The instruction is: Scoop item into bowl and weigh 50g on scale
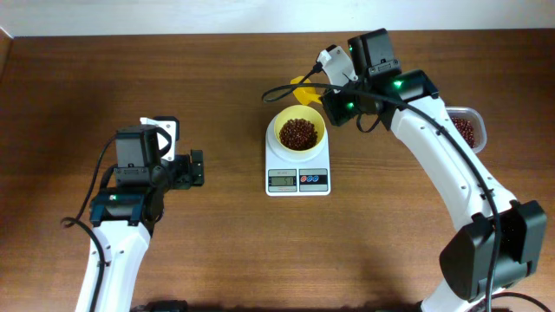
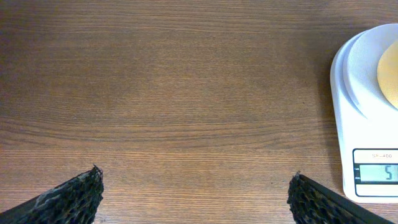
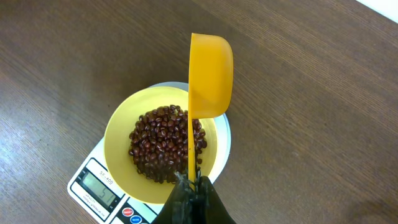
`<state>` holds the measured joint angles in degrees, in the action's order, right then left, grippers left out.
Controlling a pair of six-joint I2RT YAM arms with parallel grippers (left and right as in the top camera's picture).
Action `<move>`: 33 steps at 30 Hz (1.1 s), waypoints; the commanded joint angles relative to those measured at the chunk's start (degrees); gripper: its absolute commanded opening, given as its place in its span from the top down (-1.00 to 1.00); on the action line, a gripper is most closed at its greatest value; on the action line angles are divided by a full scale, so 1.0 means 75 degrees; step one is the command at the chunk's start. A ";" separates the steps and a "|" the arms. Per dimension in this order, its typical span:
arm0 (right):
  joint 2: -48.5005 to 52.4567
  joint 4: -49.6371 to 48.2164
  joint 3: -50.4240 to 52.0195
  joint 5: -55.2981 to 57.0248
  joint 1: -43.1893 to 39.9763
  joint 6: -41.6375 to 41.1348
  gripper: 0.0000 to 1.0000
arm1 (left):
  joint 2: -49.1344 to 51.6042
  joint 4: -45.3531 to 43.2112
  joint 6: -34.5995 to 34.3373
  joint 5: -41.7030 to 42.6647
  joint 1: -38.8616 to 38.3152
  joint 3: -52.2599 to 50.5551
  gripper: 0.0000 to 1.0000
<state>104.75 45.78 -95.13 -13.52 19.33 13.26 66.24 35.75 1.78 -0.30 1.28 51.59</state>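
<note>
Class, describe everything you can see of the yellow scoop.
The scoop is glossy orange-yellow plastic: a rounded cup on a thin flat handle. Turned on edge, it hangs over the bowl of beans, cup over the far rim. The shut jaws of the right gripper pinch the handle's end; nothing else seems to touch it.

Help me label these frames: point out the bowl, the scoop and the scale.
bowl (image 3: 117, 140): right wrist view, bare inner wall, left side.
scoop (image 3: 210, 74): right wrist view, back of its cup.
scale (image 1: 282, 180): overhead view, grey display.
</note>
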 commanded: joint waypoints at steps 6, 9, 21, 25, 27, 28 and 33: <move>0.0070 0.1209 -0.0090 0.0067 0.0073 -0.0085 0.92 | 0.0041 -0.0017 0.0090 -0.0052 0.0038 -0.0023 -0.97; 0.0070 0.1271 -0.0090 0.0067 0.0073 -0.0085 0.92 | 0.0041 -0.0017 0.0090 -0.0052 0.0038 -0.0023 -0.98; 0.0090 0.1241 0.0265 0.0067 0.0087 -0.0017 0.92 | 0.0041 -0.0017 0.0090 -0.0052 0.0038 -0.0023 -0.98; 0.0274 0.1055 0.0268 0.0527 0.0388 0.0003 0.92 | 0.0041 -0.0017 0.0090 -0.0052 0.0038 -0.0023 -0.98; 0.0452 0.1037 0.0271 0.0781 0.0490 0.0000 0.92 | 0.0041 -0.0017 0.0090 -0.0052 0.0038 -0.0023 -0.98; 0.0455 0.1035 0.0271 0.0781 0.0493 0.0003 0.92 | 0.0041 -0.0017 0.0090 -0.0052 0.0038 -0.0023 -0.98; 0.0455 0.1070 0.0271 0.0332 0.0525 0.0003 0.92 | 0.0041 -0.0017 0.0090 -0.0052 0.0038 -0.0023 -0.97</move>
<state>107.37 53.32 -93.47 -9.91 22.63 13.45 66.24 35.75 1.78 -0.30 1.28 51.59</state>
